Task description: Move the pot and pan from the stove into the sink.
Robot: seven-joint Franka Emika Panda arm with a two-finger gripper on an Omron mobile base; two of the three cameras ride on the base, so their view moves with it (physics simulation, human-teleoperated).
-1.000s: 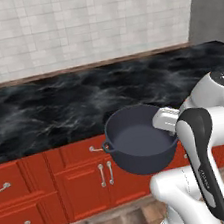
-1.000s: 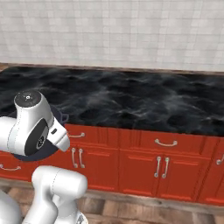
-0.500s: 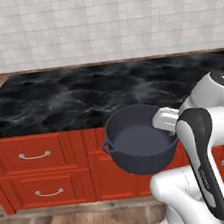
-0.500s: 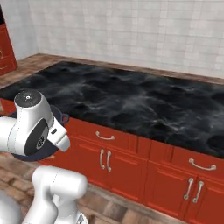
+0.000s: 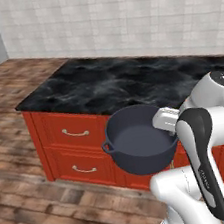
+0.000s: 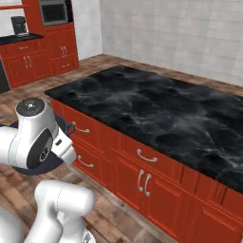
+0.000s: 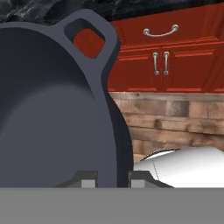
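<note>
Pinched on the rim of the deep round dark blue-grey pot [image 5: 140, 146], the robot's hand [image 7: 112, 178] has one dark fingertip inside the wall and the other outside it, as the hand view shows, with the thin metal clamped between them. That edge grip, on the side of the pot nearest the arm, leaves the empty bowl hanging out in front of the wrist, its mouth tipped a little toward the left base camera and one small loop handle [image 5: 108, 147] jutting away on the far side; a rim pinch looks like the practical choice here, since the body is far too wide for two short fingers to span. The pot is in the air, not resting on anything: it hangs in front of the red cabinet drawers [image 5: 75, 133], below the front edge of the black marbled counter [image 5: 125, 82] and above the wooden plank floor [image 5: 42, 214]. In the right base view only a dark sliver of the pot [image 6: 28, 169] peeps from behind the white arm. Carrying it low and close to the body probably keeps the load steady while the base travels. No basin, faucet or cooktop can be made out on this stretch of counter, so the pot appears to be in transit, with the setting-down in the sink not yet done.
</note>
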